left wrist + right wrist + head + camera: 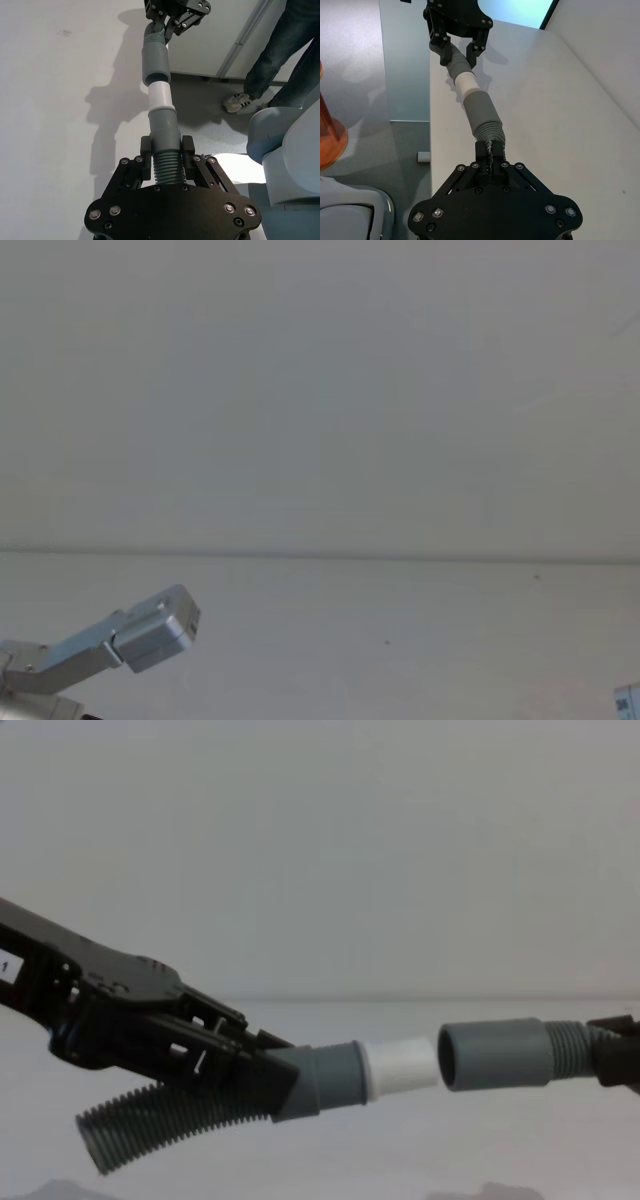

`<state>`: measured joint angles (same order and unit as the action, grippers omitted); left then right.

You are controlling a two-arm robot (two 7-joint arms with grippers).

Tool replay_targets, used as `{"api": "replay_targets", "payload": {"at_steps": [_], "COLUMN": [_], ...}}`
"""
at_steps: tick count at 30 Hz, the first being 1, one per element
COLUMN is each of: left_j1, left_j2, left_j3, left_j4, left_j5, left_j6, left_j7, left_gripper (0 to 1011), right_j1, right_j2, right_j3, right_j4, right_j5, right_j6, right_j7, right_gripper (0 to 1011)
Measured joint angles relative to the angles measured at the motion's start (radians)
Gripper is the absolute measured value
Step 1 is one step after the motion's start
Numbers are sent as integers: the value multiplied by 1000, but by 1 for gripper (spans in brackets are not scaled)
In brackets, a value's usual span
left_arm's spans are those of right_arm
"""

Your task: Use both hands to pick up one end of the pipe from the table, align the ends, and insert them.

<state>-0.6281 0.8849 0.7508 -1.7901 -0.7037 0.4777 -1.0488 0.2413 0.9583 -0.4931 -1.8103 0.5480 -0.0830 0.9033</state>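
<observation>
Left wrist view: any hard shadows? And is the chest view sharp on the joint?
Left wrist view: soft grey shadows of both claws and the pipe pieces fall on the table. Chest view: soft overall, the white spigot tip and wide sleeve have blurred edges.

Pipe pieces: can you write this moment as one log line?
left gripper: holds white-tipped piece | right gripper: holds sleeve piece | ends: lined up, meeting, not yet inserted

Ribbed grey pipe (180, 1115) airborne; white spigot tip (398, 1066) just outside wider sleeve (495, 1054).
</observation>
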Motion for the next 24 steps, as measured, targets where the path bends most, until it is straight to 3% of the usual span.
{"api": "replay_targets", "payload": {"at_steps": [24], "left_j1": [-11], "left_j2": [4], "left_j3": [20], "left_j4": [-13], "left_j5": [-7], "left_j6": [4], "left_j7": [23], "left_gripper": [327], "right_j1": [-5], "right_j2": [10], "right_j3": [3], "right_j4": [-5], "right_j5": [3], "right_j6": [-5], "right_j7": [11], "right_gripper": [50]}}
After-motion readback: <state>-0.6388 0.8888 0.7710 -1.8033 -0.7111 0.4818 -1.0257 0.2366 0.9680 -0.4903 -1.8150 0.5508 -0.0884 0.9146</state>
